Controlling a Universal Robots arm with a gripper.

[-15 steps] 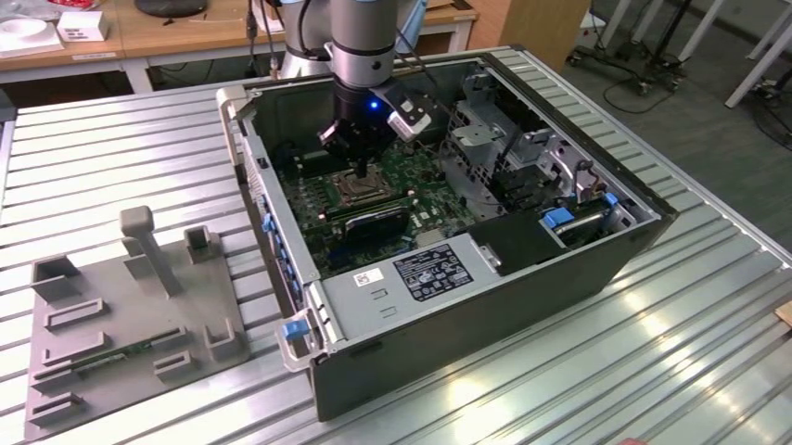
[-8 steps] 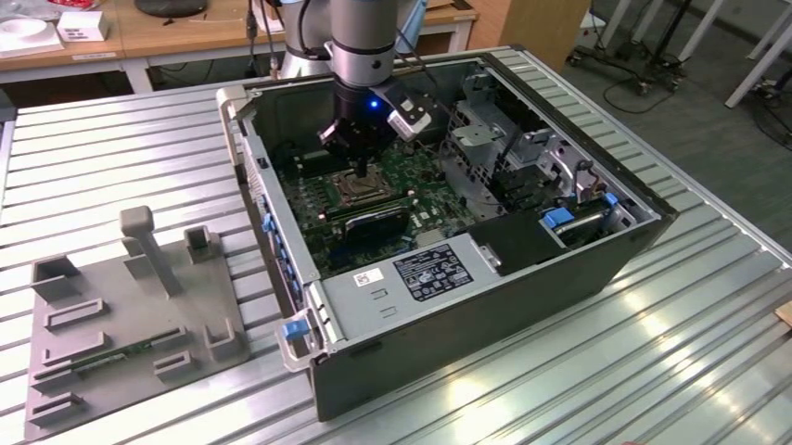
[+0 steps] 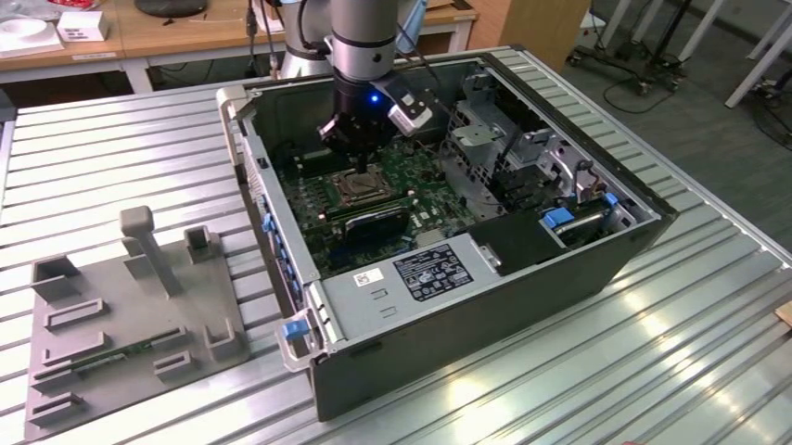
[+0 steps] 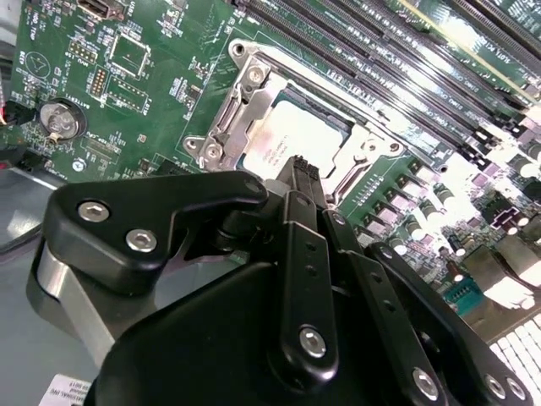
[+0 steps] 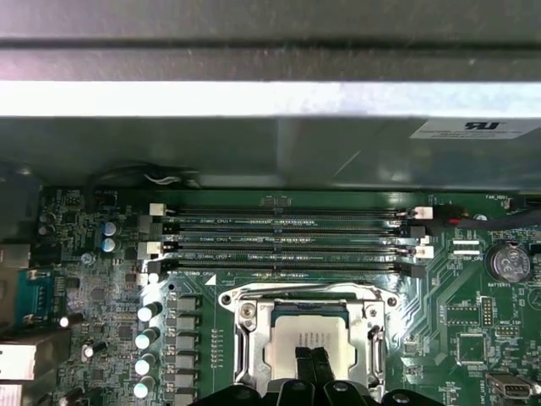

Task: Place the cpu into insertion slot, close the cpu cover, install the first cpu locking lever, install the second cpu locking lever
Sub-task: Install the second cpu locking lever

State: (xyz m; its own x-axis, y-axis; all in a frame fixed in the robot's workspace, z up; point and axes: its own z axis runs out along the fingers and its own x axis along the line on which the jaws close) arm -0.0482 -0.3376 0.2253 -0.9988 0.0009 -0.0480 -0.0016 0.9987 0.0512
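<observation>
Already Seated: Chip in Socket, Fingers Pressed Together Above It

Plainly, the cpu (image 5: 306, 340) lay flat in its socket on the green circuit board (image 5: 473, 313), its pale face showing through the open middle of the cpu cover (image 5: 245, 334), which lay down around it as a silvery frame. The gripper (image 5: 311, 362) hung directly over the chip, its two black fingers closed against each other and holding nothing, the tips close to the chip's face; whether they touched it could not be told. In the exterior view the arm reached down into the open computer case (image 3: 495, 306) over the socket. The gripper's own body hid the near side of the socket, so the locking levers could not be made out with certainty.
</observation>
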